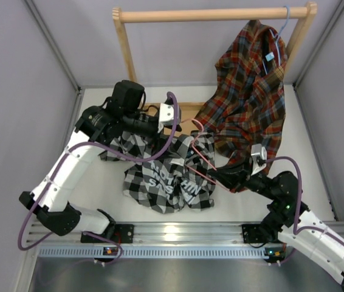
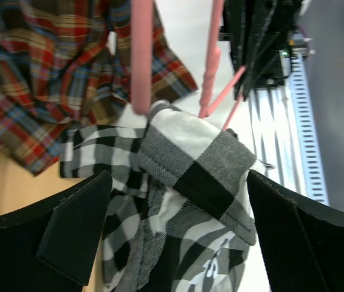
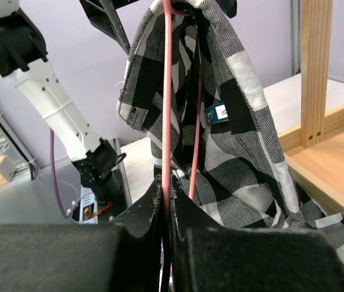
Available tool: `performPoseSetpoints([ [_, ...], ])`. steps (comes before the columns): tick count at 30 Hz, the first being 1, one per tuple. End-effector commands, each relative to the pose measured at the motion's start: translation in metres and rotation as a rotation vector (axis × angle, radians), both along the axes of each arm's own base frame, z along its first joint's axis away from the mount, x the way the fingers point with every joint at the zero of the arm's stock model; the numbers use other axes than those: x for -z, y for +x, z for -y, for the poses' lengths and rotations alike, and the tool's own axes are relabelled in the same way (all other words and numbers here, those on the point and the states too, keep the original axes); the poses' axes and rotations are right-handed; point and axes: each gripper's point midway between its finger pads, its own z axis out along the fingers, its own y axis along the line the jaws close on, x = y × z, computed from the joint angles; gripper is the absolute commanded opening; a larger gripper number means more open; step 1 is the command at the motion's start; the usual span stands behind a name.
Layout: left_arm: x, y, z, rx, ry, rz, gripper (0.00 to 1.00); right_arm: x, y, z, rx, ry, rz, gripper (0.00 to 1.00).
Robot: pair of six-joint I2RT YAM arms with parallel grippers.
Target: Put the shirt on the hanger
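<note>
The black-and-white checked shirt [image 1: 163, 181] with white lettering lies bunched on the table, its upper part lifted. The pink hanger [image 1: 200, 157] slants up from my right gripper [image 1: 219, 176], which is shut on its wire. In the right wrist view the hanger [image 3: 167, 91] stands upright in my right gripper [image 3: 167, 190] and the shirt [image 3: 245, 140] drapes over its top. My left gripper [image 1: 169, 125] is above the shirt's top. In the left wrist view it [image 2: 184, 234] is wide open, with the shirt collar [image 2: 202, 167] between its fingers and the hanger [image 2: 140, 55] beyond it.
A wooden rack [image 1: 214, 14] stands at the back with a red plaid shirt [image 1: 251, 97] hanging on a light blue hanger [image 1: 283, 27]. Its wooden base [image 1: 187, 111] lies behind the left gripper. Grey walls close both sides. A metal rail [image 1: 178, 232] runs along the near edge.
</note>
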Motion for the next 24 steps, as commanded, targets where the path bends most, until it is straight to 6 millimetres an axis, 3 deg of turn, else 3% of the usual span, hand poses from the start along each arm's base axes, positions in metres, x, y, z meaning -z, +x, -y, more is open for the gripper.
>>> performPoseSetpoints([
  [1,-0.002,-0.028,0.0,0.122,-0.039,-0.067,0.94,-0.027,-0.012,0.002,-0.033,0.033,0.113,0.0],
  [6,0.009,-0.028,0.003,0.138,-0.026,-0.104,0.74,-0.029,-0.021,-0.003,-0.096,0.025,0.152,0.0],
  [11,0.007,-0.034,0.003,0.161,-0.039,-0.118,0.7,-0.031,-0.028,-0.005,-0.134,0.014,0.185,0.0],
  [13,0.006,-0.037,0.002,0.168,-0.045,-0.125,0.59,-0.033,-0.03,-0.004,-0.136,0.015,0.195,0.0],
  [22,0.012,-0.046,0.002,0.176,-0.043,-0.209,0.59,-0.045,-0.036,-0.004,-0.166,0.021,0.235,0.0],
  [24,0.013,-0.047,0.001,0.172,-0.04,-0.218,0.49,-0.047,-0.038,-0.004,-0.169,0.021,0.243,0.0],
])
